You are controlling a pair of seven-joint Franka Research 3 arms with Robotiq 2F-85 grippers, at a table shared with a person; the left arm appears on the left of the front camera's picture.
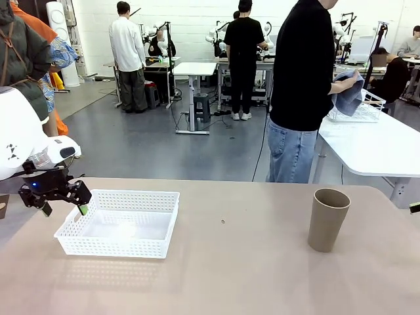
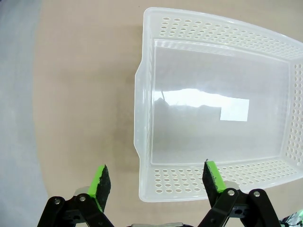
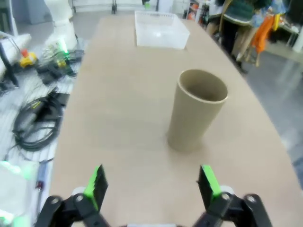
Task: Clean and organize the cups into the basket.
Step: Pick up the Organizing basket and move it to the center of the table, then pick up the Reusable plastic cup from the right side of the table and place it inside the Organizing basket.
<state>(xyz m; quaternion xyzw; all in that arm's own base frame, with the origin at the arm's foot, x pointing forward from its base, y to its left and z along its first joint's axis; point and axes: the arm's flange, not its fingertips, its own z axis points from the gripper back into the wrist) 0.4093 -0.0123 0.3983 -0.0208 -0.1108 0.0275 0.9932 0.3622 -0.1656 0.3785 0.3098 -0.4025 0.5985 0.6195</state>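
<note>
The right claw (image 3: 152,182) stands spread wide and grips nothing. One tan-brown cup (image 3: 196,113) stands upright on the table (image 3: 118,118) just ahead of it, mouth up and a little toward the side of its right-hand finger. Nothing touches this cup. Far ahead of this claw, at the other end of the table, is the white perforated basket (image 3: 161,33).

The left claw (image 2: 156,182) is also spread wide, with nothing between the fingers. It hovers at the near corner of the basket (image 2: 142,118): one finger is above the perforated wall and the other above bare table beside it. There is no cup in the basket.

I judge that the step in hand is the approach to the first cup, and the grasp is not yet begun. The next move calls for the right claw to go forward and shift slightly sideways. Then the cup stands between both pads, and the claw can press on its wall without tipping it.
</note>
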